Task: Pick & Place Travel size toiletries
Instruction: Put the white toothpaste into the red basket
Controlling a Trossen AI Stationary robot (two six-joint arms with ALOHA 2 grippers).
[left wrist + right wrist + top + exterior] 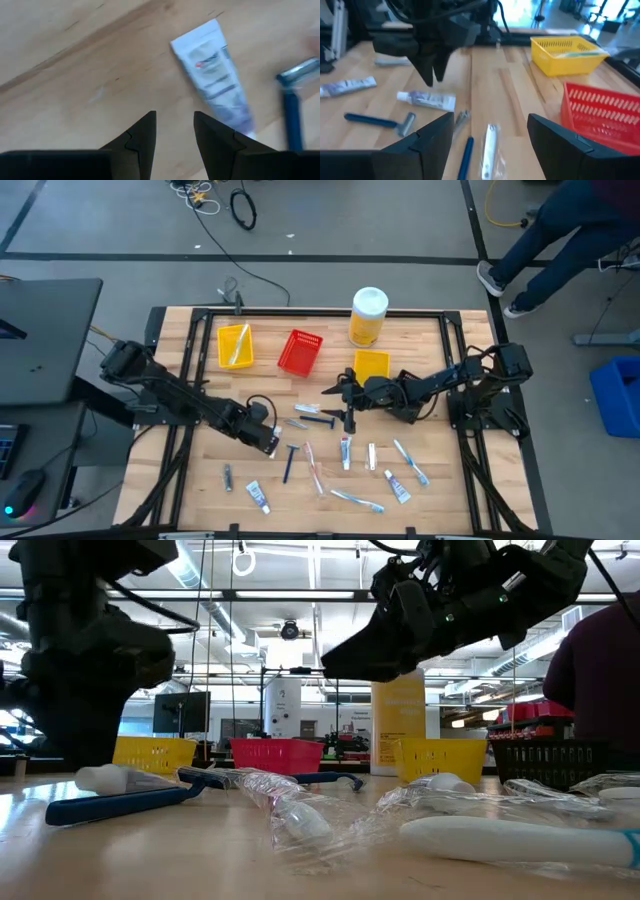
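The travel size toiletries lie scattered on the wooden table's near half: white toothpaste tubes (pixel 346 450), blue razors (pixel 290 463), slim toothbrushes (pixel 357 500) and small packets (pixel 372 457). My left gripper (pixel 271 444) points down over the table, left of the middle, and is open with nothing between its fingers (pixel 175 117). A white tube (pixel 215 75) and a blue razor (pixel 294 107) lie on the wood just beyond it. My right gripper (pixel 340 402) hovers near the table's middle, tilted slightly down and facing the table's left side. It is partly open and empty (pixel 490 122).
Along the far edge stand a yellow bin (pixel 235 345) with a pale item in it, a red bin (pixel 300 352), a second yellow bin (pixel 371 364) and a big yellow bottle (pixel 368 317). A black basket (pixel 545 755) shows at the right in the low view. A person's legs (pixel 550 250) are beyond the far right corner.
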